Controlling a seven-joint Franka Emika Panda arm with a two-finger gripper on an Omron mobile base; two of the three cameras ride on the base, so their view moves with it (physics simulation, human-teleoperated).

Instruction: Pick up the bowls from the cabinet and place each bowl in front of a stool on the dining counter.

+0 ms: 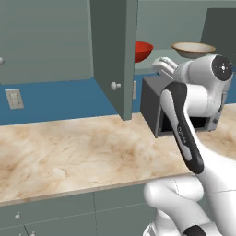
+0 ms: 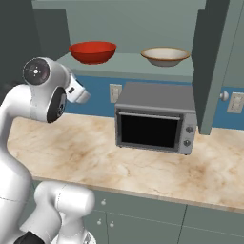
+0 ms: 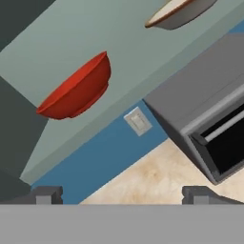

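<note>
- On the open shelf of the cabinet point(image 2: 128, 64), directly above the microwave point(image 2: 156, 117), both bowls sit upright and well apart; neither has been lifted, so the task looks to be at its very first reach.
- The red bowl point(image 2: 93, 51) stands above and to the left of the microwave as the right base view shows it, nearer the arm; the cream bowl point(image 2: 165, 55) with its brown rim sits above the microwave's right half.
- The cabinet door point(image 1: 113, 55) is swung wide out over the worktop point(image 2: 143, 162), which is what leaves the shelf reachable from the front.
- The gripper point(image 3: 121, 195) has its fingers spread wide with nothing between them, as suits a bowl rim.
- The hand camera, rolled sideways, looks at the red bowl from above shelf level and left of the microwave, so that bowl is probably the first target.
- Judging ahead: the hand must stay clear of the shelf edge and the microwave's top corner before closing on a rim.
</note>
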